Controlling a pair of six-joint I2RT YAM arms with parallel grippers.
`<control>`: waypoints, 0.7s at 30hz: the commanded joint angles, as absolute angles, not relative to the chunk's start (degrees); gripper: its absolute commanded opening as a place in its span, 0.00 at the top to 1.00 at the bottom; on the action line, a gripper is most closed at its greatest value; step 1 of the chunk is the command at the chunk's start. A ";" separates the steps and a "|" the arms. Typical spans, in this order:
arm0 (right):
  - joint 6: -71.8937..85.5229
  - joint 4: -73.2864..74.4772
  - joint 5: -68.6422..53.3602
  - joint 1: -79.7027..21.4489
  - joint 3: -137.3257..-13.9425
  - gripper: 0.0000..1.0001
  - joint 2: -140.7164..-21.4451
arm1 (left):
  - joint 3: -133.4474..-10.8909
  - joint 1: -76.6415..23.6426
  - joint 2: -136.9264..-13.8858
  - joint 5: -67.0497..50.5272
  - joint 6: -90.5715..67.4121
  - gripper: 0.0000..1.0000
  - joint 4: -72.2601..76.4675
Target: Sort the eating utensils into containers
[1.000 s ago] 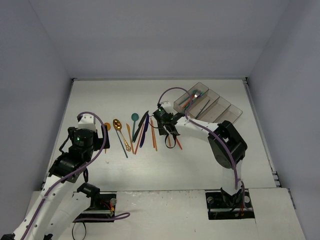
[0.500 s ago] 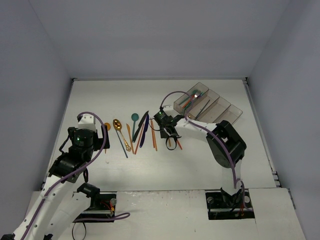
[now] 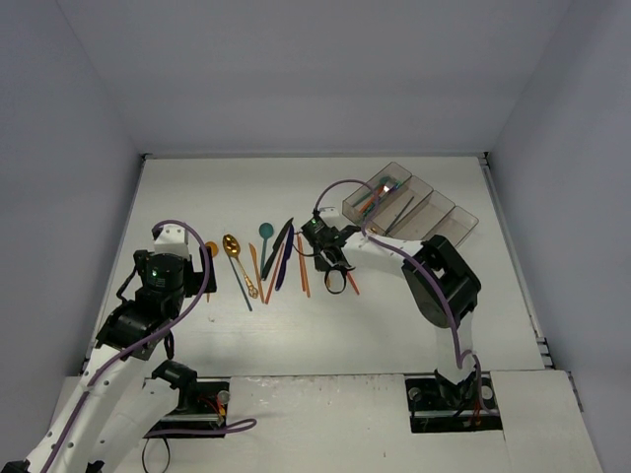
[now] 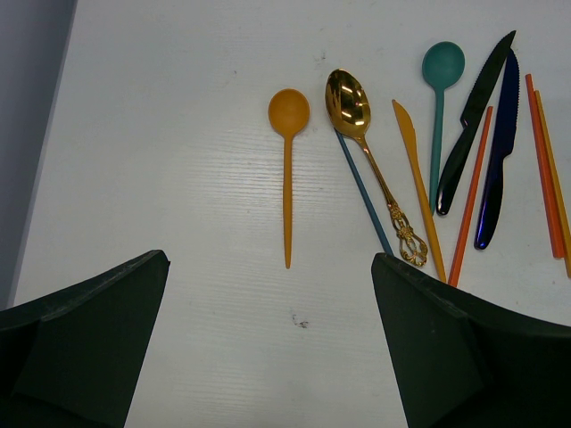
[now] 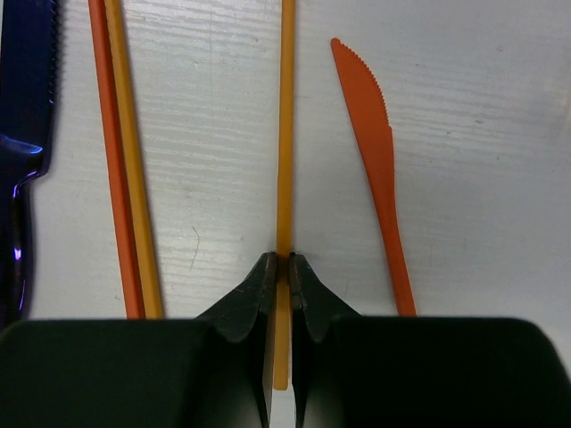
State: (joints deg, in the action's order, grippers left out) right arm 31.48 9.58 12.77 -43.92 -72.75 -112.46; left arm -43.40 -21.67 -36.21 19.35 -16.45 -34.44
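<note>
Several utensils lie in a row mid-table [image 3: 271,261]. My right gripper [image 5: 283,267] is shut on a thin yellow-orange stick [image 5: 285,134] near its near end; the stick runs straight ahead, low over the table. It also shows in the top view [image 3: 330,266]. An orange knife [image 5: 379,160] lies just right of the stick, and a pair of orange sticks [image 5: 120,160] and a navy knife [image 5: 22,134] lie to its left. My left gripper [image 4: 268,357] is open and empty above bare table, just short of an orange spoon [image 4: 287,169]. The four joined containers [image 3: 449,222] stand back right.
Right of the orange spoon lie a gold spoon [image 4: 357,116], a blue stick [image 4: 364,196], an orange knife [image 4: 417,178], a teal spoon [image 4: 439,98] and a black knife [image 4: 477,116]. The leftmost bin [image 3: 375,202] holds a few teal and orange utensils. Walls enclose the table.
</note>
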 commanded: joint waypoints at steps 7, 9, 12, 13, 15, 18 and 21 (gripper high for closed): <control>33.32 10.81 14.11 -42.97 -81.70 1.00 -105.25 | -44.38 -21.53 -36.56 20.08 -15.64 0.02 -31.42; 35.25 10.81 16.00 -40.77 -82.53 1.00 -102.57 | -44.38 -21.53 -36.48 20.04 -15.73 0.03 -31.38; 38.47 10.81 17.79 -35.63 -82.54 1.00 -99.93 | -44.47 -21.45 -36.47 20.13 -15.65 0.03 -31.46; 39.41 10.81 17.84 -34.49 -82.47 1.00 -99.29 | -44.42 -21.45 -36.42 20.24 -15.64 0.03 -31.46; 40.40 10.74 17.77 -30.59 -82.51 1.00 -98.47 | -44.38 -21.45 -36.32 20.37 -15.64 0.03 -31.46; 41.34 10.72 17.75 -25.41 -83.51 1.00 -98.33 | -44.47 -21.45 -36.15 20.69 -15.64 0.03 -31.55; 42.66 10.72 15.55 -20.72 -85.12 1.00 -100.05 | -44.47 -21.45 -35.79 20.91 -15.64 0.03 -31.47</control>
State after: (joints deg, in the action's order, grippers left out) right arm 39.21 10.85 14.93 -25.32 -82.27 -100.05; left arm -43.40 -21.67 -35.99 19.59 -16.45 -34.44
